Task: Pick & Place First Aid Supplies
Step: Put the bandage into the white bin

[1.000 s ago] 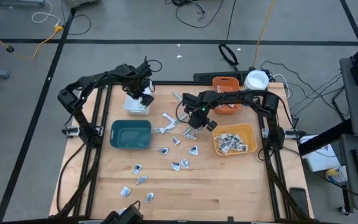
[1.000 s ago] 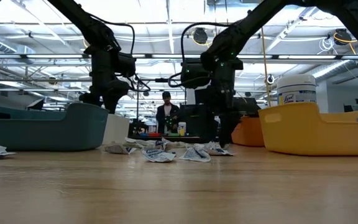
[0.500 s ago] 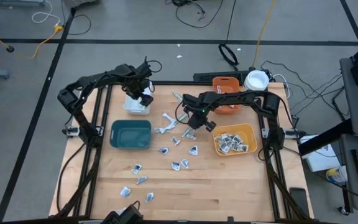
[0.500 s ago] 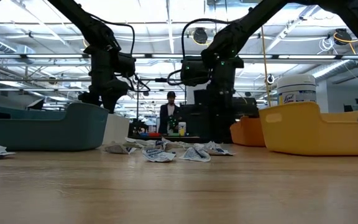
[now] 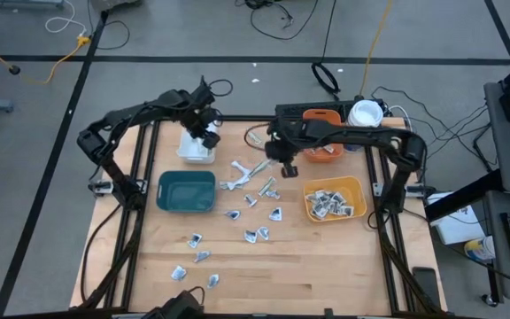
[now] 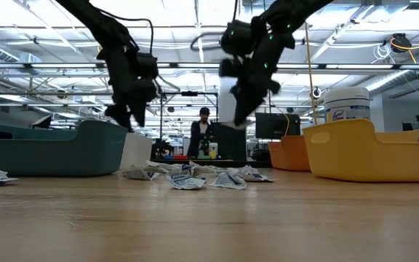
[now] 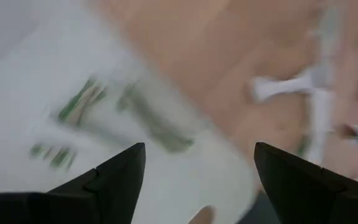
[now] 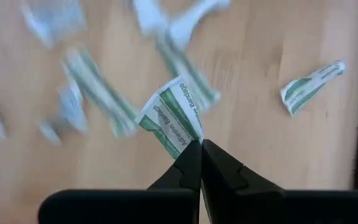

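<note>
First aid supplies, small white packets and strips, lie scattered on the wooden table between the bins. My right gripper hangs above the far part of that scatter, shut on one white packet with green print. That packet also shows in the low view as a white packet, well above the table. My left gripper is open over the white bin, which holds green-printed packets. Nothing is between its fingers. My right gripper pinches the packet by one end between its two fingertips. The fingers slant down from above. The packet sticks out past the fingertips, lifted clear of the table and the other supplies.
A teal bin stands on the left and a yellow bin holding several packets on the right. An orange bin and a round white-lidded tub stand at the far edge. More packets lie toward the near edge.
My right gripper has shut on the packet among the scattered supplies, then risen quickly and rolled about its wrist. The packet has come up off the table with it. The other supplies have stayed where they were.
</note>
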Robot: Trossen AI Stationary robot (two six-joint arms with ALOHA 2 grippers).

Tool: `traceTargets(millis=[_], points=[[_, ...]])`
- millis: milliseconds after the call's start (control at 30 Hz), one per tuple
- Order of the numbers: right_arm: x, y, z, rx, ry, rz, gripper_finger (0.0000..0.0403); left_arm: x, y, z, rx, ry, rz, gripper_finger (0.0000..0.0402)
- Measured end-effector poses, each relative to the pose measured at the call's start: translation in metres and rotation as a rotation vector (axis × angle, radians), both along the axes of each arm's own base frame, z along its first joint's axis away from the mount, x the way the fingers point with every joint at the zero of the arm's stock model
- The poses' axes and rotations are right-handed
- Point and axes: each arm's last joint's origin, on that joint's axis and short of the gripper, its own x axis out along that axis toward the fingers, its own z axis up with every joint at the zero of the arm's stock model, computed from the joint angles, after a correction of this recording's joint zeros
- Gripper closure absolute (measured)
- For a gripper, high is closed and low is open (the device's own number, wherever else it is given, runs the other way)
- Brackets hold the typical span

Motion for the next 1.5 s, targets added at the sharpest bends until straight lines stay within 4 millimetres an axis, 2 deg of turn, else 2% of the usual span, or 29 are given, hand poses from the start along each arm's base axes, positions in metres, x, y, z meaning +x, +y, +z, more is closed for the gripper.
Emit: traceTargets(millis=[167, 433, 567, 700, 867, 1133, 1267, 1500], points=[[-0.001, 0.002, 0.031, 0.194, -0.218, -0.154, 0.0402, 0.002, -0.007, 0.023, 0.048, -0.207, -0.162, 0.0094], [-0.006, 0.006, 0.073, 0.307, -0.467, -0.266, 0.0402, 0.008, -0.026, 0.082, 0.167, -0.687, -0.386, 0.0094], [-0.008, 0.007, 0.090, 0.363, -0.577, -0.310, 0.0402, 0.016, -0.039, 0.105, 0.266, -0.815, -0.452, 0.0094], [-0.007, 0.007, 0.105, 0.435, -0.685, -0.281, 0.0402, 0.028, -0.054, 0.122, 0.377, -0.925, -0.544, 0.0094], [-0.005, 0.008, 0.108, 0.495, -0.719, -0.225, 0.0402, 0.046, -0.071, 0.127, 0.444, -0.964, -0.587, 0.0094], [-0.005, 0.008, 0.108, 0.501, -0.710, -0.230, 0.0402, 0.055, -0.087, 0.124, 0.479, -0.921, -0.609, 0.0106], [-0.005, 0.008, 0.107, 0.503, -0.707, -0.231, 0.0402, 0.057, -0.092, 0.123, 0.476, -0.909, -0.618, 0.0154], [-0.005, 0.008, 0.108, 0.507, -0.707, -0.234, 0.0401, 0.058, -0.094, 0.122, 0.468, -0.896, -0.607, 0.0279]])
